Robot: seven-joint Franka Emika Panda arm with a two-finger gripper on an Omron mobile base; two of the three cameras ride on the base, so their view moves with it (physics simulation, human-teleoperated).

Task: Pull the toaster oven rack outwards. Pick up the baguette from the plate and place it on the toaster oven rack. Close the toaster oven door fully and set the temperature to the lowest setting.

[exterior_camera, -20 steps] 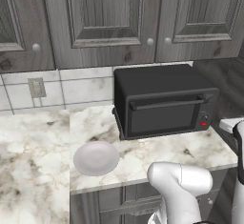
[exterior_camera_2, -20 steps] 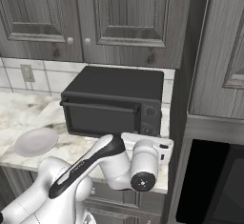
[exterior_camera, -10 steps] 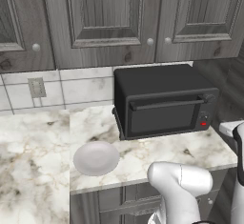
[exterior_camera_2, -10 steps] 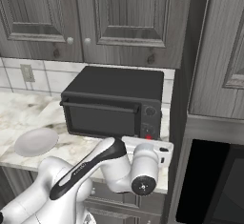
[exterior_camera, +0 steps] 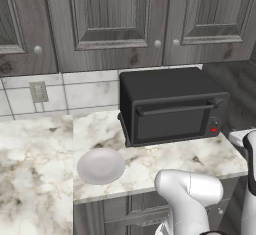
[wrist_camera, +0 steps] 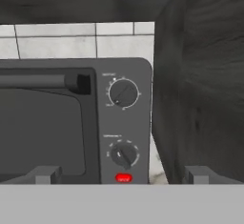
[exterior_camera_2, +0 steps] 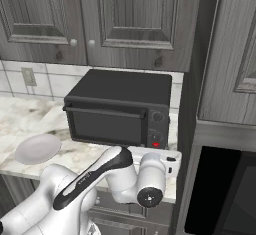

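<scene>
The black toaster oven (exterior_camera: pixel 172 104) (exterior_camera_2: pixel 120 106) stands on the marble counter with its door (exterior_camera: pixel 170 121) (wrist_camera: pixel 43 123) shut. The rack is hidden behind that door. Left of the oven lies the white plate (exterior_camera: pixel 100 166) (exterior_camera_2: pixel 38 148), with nothing showing on it, and the baguette is out of view. My gripper (wrist_camera: pixel 123 175) (exterior_camera_2: pixel 165 155) is open and empty. It hovers just in front of the oven's right control panel, facing the upper knob (wrist_camera: pixel 123 93) and the lower knob (wrist_camera: pixel 124 154). The end of the door's bar handle (wrist_camera: pixel 47 81) is at upper left in the hand view.
A red light (wrist_camera: pixel 123 177) glows under the lower knob. A tall dark cabinet wall (exterior_camera_2: pixel 200 79) (wrist_camera: pixel 200 85) stands close on the oven's right. Wall cabinets (exterior_camera: pixel 110 19) hang above. An outlet (exterior_camera: pixel 38 92) sits on the tiled wall, and the counter edge (exterior_camera: pixel 125 191) runs below the plate.
My forearm has sunk a little in the right base view. The oven, its door and the plate have not moved.
</scene>
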